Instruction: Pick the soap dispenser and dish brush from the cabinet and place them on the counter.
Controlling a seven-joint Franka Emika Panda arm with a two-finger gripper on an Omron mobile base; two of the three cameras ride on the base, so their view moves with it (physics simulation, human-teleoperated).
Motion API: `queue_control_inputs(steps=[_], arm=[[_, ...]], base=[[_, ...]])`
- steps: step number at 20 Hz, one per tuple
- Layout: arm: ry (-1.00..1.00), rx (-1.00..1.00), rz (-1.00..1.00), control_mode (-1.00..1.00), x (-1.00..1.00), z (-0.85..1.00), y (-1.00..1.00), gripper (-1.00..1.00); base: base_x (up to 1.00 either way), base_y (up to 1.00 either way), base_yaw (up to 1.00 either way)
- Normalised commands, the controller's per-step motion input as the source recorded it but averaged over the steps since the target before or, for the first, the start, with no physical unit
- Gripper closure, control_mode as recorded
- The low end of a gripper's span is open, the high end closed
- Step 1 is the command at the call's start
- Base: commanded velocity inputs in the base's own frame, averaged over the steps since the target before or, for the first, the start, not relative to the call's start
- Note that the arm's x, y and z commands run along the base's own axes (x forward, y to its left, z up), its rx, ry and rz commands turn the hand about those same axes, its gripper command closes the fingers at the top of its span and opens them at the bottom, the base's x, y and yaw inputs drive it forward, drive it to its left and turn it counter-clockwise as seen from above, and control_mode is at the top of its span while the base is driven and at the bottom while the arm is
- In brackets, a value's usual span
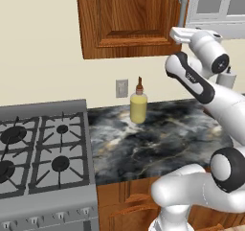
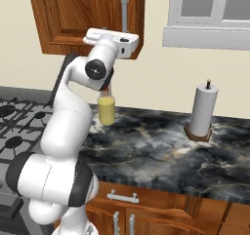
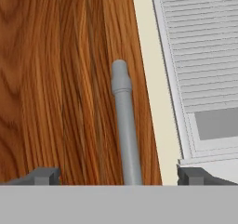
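The arm is reaching up to the cabinet [image 1: 129, 19], whose door is closed flat against the wall, its raised panel facing the room. The gripper [image 3: 120, 175] is level with the lower right corner of that door, right at the long grey bar handle [image 3: 124, 125]. From the hand view the jaws are spread wide, one tip on each side of the bar, with nothing clamped between them; the bar runs up the middle of the gap over the reddish wood grain. Whether either tip touches the bar I cannot tell.

Below, on the counter [image 1: 162, 139], a yellow squeeze bottle [image 1: 139, 105] with a brown nozzle stands upright near the back edge, just beside the stove [image 1: 43, 148] end of the slab. A wall outlet [image 1: 121, 87] sits on the cream wall just left of it. Toward the right end of the counter a paper towel roll [image 2: 202, 111] stands on a wooden holder, near the back edge and well apart from the bottle. Above it is a window [image 2: 210, 14] with white blinds. Wooden drawers [image 2: 146, 205] with grey handles run under the counter front.
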Motion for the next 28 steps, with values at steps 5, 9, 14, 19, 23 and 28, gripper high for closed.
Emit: queue_control_inputs(steps=[5,9,14,19,23,28], arm=[[0.00,0.00,0.00,-1.00,0.22,0.00,-0.01,-1.00],[0.00,0.00,0.00,-1.00,0.18,0.00,-0.07,-1.00],[0.00,0.00,0.00,-1.00,0.18,0.00,-0.07,-1.00],[0.00,0.00,0.00,-1.00,0.20,0.00,-0.08,-1.00],[0.00,0.00,0.00,-1.00,0.18,0.00,-0.08,-1.00],[0.00,0.00,0.00,-1.00,0.19,-0.01,-0.01,-1.00]], base=[[0.00,0.00,0.00],[0.00,0.00,0.00],[0.00,0.00,0.00],[0.00,0.00,0.00],[0.00,0.00,0.00],[0.00,0.00,0.00]])
